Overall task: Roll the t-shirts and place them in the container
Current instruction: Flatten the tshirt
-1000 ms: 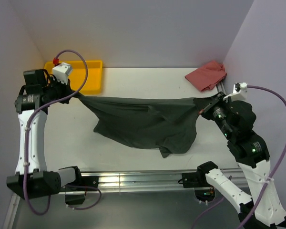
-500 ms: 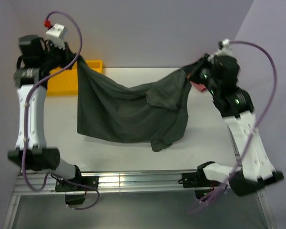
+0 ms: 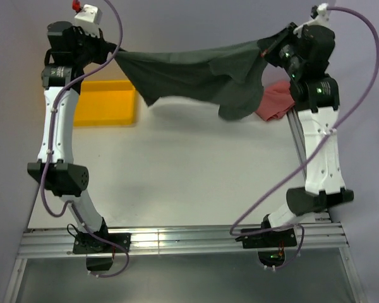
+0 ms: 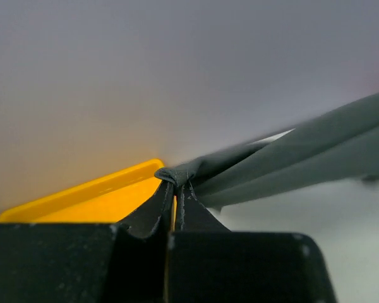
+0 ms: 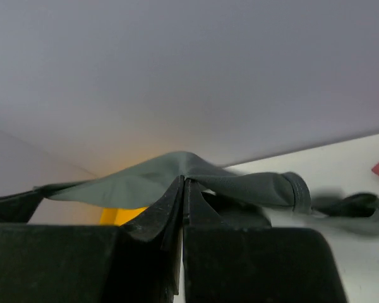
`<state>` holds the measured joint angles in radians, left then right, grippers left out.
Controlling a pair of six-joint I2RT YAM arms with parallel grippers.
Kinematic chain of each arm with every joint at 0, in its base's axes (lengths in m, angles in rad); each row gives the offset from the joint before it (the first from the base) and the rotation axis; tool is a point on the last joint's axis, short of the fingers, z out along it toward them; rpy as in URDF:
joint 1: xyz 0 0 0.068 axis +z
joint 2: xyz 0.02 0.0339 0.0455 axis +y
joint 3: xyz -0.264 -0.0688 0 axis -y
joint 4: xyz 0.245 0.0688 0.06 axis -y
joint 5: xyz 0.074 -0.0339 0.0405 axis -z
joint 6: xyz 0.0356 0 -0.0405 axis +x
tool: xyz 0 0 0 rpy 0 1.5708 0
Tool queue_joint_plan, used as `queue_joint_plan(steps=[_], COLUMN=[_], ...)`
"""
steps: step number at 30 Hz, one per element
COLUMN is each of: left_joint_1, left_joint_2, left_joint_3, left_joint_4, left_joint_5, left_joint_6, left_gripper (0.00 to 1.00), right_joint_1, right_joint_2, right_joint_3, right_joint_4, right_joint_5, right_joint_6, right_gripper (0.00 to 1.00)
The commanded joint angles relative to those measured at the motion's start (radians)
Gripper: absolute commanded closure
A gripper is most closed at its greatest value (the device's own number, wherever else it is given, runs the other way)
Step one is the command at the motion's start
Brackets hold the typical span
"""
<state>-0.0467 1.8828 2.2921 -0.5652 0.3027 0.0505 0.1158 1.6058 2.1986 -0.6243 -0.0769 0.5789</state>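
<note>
I have the t-shirt [image 3: 196, 79] strung in the air at twelve o'clock above the bench [image 3: 189, 170]. The left tool [image 3: 117, 53] is clamped on one end at ten o'clock and the right tool [image 3: 265, 50] is clamped on the other at two.

My worry is the grip. Each tool pinches only a thin bunched edge, so pulling the arms further apart could tug the cloth free on one side. The drooping fold at one o'clock also hangs just over the red cloth [image 3: 275, 101] and might snag it or land on it when lowered.

Only the overhead view shows the full span and the sag. Only the wrist views show how little fabric sits between the closed fingers. The left wrist view shows the yellow tray [image 3: 104, 104] just behind the pinch.
</note>
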Motion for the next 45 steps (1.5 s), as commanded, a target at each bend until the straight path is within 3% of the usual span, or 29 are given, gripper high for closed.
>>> queue_joint_plan(steps=[1,3,11,15,19,28,37,45], left_joint_1=[0.013,0.013,0.011,0.01,0.01,0.01,0.011,0.011], left_joint_2=[-0.145,-0.192,-0.433,-0.471,-0.456,-0.52,-0.639,-0.656], left_joint_3=[-0.086,-0.172,-0.859,-1.148,-1.276,-1.415,-1.445,-1.485], left_joint_4=[0.067,0.035,-0.032,-0.025,-0.019,-0.039,-0.183,-0.211], left_joint_5=[-0.014,-0.005,0.045,0.021,-0.005,-0.053,-0.045,-0.042], left_joint_6=[0.061,0.086,0.256,0.313,0.347,0.399,0.465,0.503], left_gripper=[1.0,1.0,1.0,1.0,1.0,1.0,1.0,1.0], right_joint_1=[-0.015,-0.015,-0.018,-0.019,-0.018,-0.021,-0.03,-0.034], right_joint_2=[-0.156,-0.275,-0.699,-0.735,-0.713,-0.757,-0.952,-0.988], right_joint_3=[-0.13,-0.372,-1.277,-1.537,-1.709,-1.817,-1.803,-1.748], right_joint_4=[0.029,0.063,0.233,0.31,0.379,0.37,0.171,0.029], right_joint_5=[-0.023,0.005,0.026,-0.001,-0.015,0.0,-0.001,-0.001], right_joint_6=[0.022,0.047,0.225,0.285,0.321,0.338,0.328,0.289], right_gripper=[1.0,1.0,1.0,1.0,1.0,1.0,1.0,0.96])
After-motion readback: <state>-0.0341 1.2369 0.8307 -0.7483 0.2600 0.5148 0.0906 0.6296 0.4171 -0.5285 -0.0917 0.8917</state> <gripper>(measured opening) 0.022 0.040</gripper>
